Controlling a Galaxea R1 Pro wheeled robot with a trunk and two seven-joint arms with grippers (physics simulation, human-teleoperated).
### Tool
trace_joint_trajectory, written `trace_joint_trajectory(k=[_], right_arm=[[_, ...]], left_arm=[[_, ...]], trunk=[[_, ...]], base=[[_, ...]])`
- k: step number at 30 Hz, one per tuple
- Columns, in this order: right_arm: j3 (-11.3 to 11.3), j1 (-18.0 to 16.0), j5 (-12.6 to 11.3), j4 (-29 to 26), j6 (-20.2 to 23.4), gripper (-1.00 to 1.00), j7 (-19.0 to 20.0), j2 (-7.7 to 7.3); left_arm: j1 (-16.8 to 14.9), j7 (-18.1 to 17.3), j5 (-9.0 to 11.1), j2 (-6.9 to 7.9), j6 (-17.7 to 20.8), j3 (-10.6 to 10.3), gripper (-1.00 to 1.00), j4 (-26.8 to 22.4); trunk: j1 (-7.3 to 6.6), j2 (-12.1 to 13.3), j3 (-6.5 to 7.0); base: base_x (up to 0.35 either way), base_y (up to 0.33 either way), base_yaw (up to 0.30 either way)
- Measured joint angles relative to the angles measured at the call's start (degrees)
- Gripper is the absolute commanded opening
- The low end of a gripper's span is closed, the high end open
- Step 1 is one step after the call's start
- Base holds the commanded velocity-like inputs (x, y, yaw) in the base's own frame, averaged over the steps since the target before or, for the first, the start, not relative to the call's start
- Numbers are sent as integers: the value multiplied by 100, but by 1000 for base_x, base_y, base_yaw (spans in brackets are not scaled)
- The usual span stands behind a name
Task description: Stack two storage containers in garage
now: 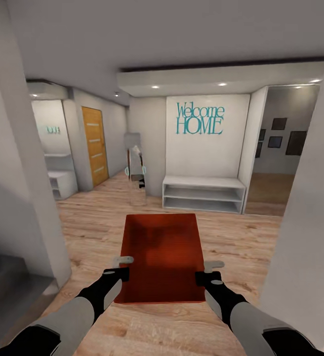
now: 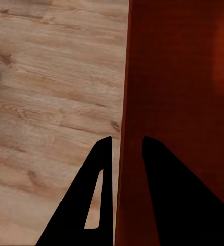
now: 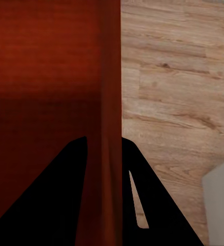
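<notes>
Head view: my left end effector and right end effector clamp storage container thin side walls; looks light, stiff, empty.

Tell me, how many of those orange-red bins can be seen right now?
1. The orange-red bin is carried in front of the robot above the wood floor, the left gripper clamped on one side wall and the right gripper on the other. A second isn't visible here.

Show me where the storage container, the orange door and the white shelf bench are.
storage container (image 1: 164, 257): head view, inside bottom of the bin.
orange door (image 1: 94, 146): head view, middle of the door panel.
white shelf bench (image 1: 203, 182): head view, top board.
</notes>
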Motion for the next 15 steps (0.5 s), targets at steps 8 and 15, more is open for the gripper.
trace_joint_trajectory(k=[8,15], right_arm=[[2,0,-3,0,-2,-100,1,-1],[5,0,-6,0,-2,-100,0,-1]], left_arm=[[0,1,-2,-1,-1,1,-100,0],[0,1,0,-1,-1,-1,-100,0]], trunk=[[0,0,0],[0,0,0]], base=[[322,0,0],[322,0,0]])
